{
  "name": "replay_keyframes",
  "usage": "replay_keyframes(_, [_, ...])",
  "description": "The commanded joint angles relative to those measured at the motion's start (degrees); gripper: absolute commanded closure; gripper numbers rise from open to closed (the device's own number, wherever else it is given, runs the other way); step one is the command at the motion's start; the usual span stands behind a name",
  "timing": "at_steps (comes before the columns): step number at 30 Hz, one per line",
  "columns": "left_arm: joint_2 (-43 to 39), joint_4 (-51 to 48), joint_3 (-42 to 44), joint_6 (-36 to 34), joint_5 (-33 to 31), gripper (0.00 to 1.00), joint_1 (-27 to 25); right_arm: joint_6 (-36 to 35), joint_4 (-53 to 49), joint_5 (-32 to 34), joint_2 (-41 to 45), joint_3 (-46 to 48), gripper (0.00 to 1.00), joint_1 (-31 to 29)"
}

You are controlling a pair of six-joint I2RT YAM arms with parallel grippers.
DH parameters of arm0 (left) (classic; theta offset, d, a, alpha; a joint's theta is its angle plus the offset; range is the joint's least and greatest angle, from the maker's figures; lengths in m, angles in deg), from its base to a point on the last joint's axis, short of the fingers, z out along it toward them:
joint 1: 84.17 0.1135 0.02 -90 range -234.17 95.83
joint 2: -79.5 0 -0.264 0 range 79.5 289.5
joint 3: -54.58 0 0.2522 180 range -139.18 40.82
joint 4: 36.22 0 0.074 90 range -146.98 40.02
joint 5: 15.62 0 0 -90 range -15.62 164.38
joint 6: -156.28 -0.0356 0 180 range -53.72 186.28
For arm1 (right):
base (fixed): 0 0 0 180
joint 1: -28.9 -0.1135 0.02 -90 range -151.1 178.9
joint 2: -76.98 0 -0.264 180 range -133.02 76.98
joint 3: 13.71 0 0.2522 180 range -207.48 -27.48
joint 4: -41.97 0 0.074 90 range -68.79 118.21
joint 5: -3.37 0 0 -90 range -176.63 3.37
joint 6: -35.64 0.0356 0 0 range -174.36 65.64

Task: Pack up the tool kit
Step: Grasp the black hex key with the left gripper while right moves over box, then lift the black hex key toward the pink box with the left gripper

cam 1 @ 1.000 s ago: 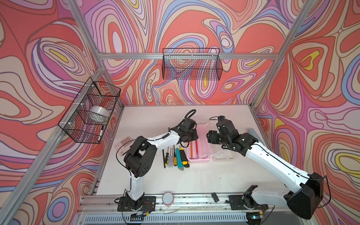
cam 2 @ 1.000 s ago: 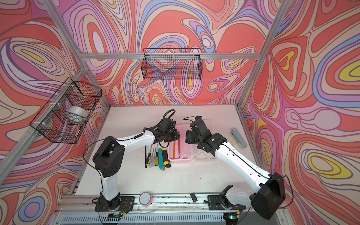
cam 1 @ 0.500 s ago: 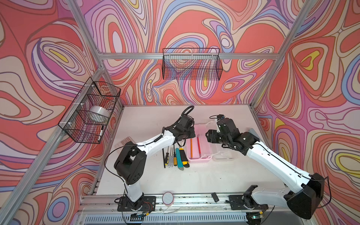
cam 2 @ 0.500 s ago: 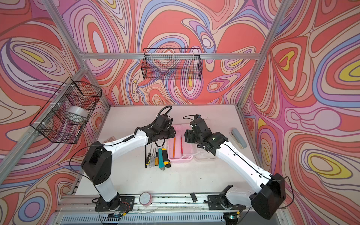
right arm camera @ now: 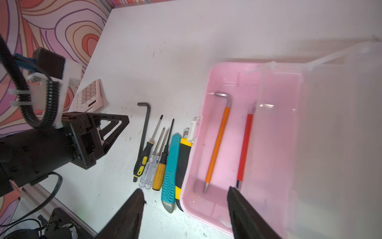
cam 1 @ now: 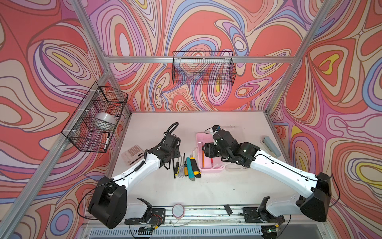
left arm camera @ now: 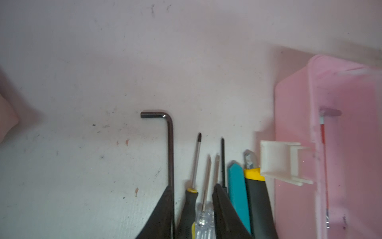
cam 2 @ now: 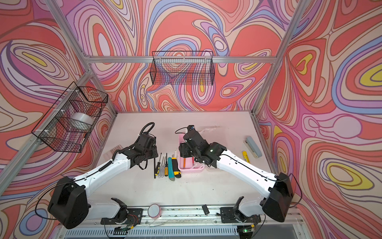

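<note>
Right wrist: orange hex key along pink case; right end effector wide.

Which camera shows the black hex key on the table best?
Right wrist view: the black hex key shows whole and sharp. The left wrist view hides its long end behind the left gripper; both top views show just a thin dark line.
</note>
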Motion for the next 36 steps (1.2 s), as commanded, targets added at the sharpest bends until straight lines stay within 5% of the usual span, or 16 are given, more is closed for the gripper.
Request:
replay_keyframes(1, [0.3, -1.0, 1.7, -0.6, -0.4, 0.73, 1.6, 2.6, 2.0, 0.6, -3.4, -0.8, 0.33, -1.6])
replay_keyframes(15, [12.2, 5.6, 2.6, 0.4, 4.3, 0.82, 3.3, 2.6, 2.0, 1.3, -5.9, -1.3, 0.33, -1.8])
replay_keyframes(36, [16.1, 7.4, 2.9, 1.2, 5.5, 0.87, 3.5, 1.4, 1.4, 2.4, -6.8, -0.9, 0.32, -1.7])
